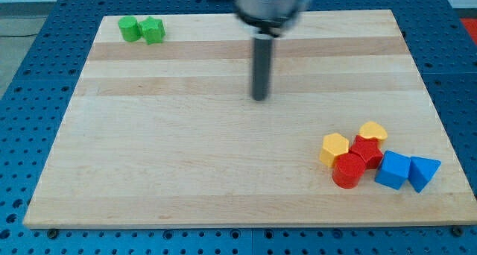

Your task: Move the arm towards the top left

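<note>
My tip (260, 98) is moving just over the counter (186, 150) a little above the middle of the board and slightly toward the view's right of centre. The rod stands upright, and its upper part is blurred at the view's top edge. There is no gripper on this arm, only the rod, so there is nothing to be released or clenched; the tip touches no block.

The goal, the top left corner, lies up and to the view's left from my tip. The way there is a diagonal travel, to the left and well up toward the top, though the tip is already in the upper half of the board. In that corner sit two green blocks side by side, touching or nearly touching: the first green block (130, 28) and the second green block (153, 30); I cannot tell their exact shapes. They are well apart from the tip, and I judge that a straight line to the corner would end against them, so the move should stop short if they must not be pushed.

Far from this path, at the bottom right, lies a tight cluster: a yellow block (335, 148), a yellow heart-like block (373, 130), a red block (367, 150), a red cylinder (348, 171), a blue cube (393, 170) and a blue wedge-like block (424, 171).

I can read no brand, label or writing anywhere.
</note>
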Robot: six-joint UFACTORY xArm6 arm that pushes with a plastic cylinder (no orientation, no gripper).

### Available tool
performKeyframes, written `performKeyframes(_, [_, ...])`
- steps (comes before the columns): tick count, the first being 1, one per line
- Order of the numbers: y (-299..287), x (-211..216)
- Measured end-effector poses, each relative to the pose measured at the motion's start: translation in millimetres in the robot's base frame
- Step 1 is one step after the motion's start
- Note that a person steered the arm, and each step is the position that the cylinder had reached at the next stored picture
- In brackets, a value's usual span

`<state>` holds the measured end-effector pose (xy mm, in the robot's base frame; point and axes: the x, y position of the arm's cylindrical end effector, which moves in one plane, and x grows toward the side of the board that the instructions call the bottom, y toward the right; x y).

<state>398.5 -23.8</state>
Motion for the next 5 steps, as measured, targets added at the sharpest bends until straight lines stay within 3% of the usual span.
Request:
performKeyframes(3, [-255, -95])
performKeyframes(5, [-273, -173])
